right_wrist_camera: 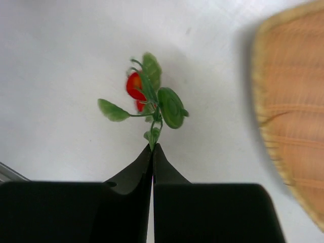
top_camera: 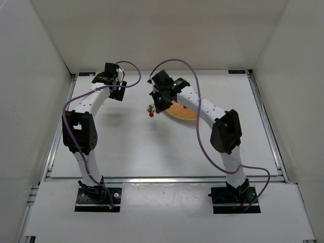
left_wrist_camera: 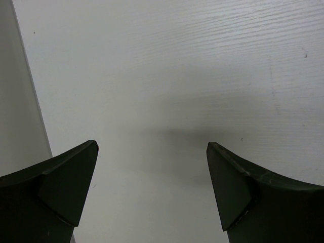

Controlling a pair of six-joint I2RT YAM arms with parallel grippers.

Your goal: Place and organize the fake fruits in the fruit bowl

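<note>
The fake fruits (right_wrist_camera: 147,96), a small sprig of red berries with green leaves, were pinched by the stem at the very tips of the right pincer (right_wrist_camera: 153,147), whose jaws were pressed together with no gap visible. The sprig stuck straight out beyond the tips, its long axis in line with the fingers, the berries and leaves fanned out at the far end. It hung clear of the white surface (top_camera: 152,152).

In the overhead view the fake fruits (top_camera: 151,111) sat just outside the left edge of the fruit bowl (top_camera: 182,112), near it but not over it. The right wrist view agreed: the fruit bowl (right_wrist_camera: 293,116) filled the right side, its lighter rim well to the right of the sprig, with bare surface between. So the coming move probably turned on a sideways carry to the robot's right, across that rim, before any release.

The right pincer (top_camera: 153,107) was clearly the nearer one. The left pincer (top_camera: 118,92) hung off to the left with its jaws spread wide and nothing between them (left_wrist_camera: 152,167), only blank surface below.
</note>
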